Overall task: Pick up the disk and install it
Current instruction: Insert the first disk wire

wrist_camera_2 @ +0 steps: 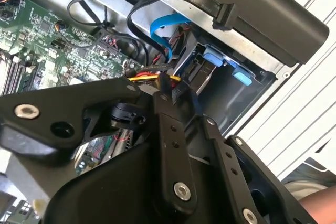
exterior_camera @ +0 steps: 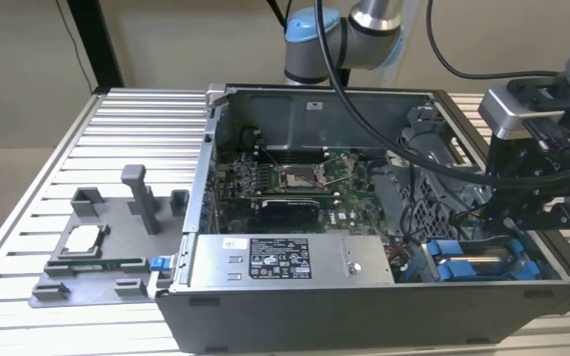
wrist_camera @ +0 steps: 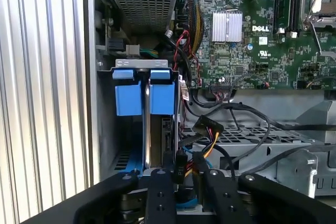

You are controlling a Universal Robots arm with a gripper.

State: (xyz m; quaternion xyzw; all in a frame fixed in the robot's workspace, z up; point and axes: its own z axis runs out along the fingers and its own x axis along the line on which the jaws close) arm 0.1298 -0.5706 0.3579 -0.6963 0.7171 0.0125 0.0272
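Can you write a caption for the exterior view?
The gripper hangs above the blue-framed disk in the open computer case.

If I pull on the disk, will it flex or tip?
Likely stiff and heavy for its size: the disk shows a bare metal face. Its blue plastic frame may flex slightly. Seated low inside the case, it seems unlikely to tip.

The flat silver-grey disk in its bright blue plastic carrier [exterior_camera: 483, 265] sits low in the grey metal computer case [exterior_camera: 364, 315], most of it hidden by the wall. In the exterior view the black end effector [exterior_camera: 534, 221] is above and behind it.
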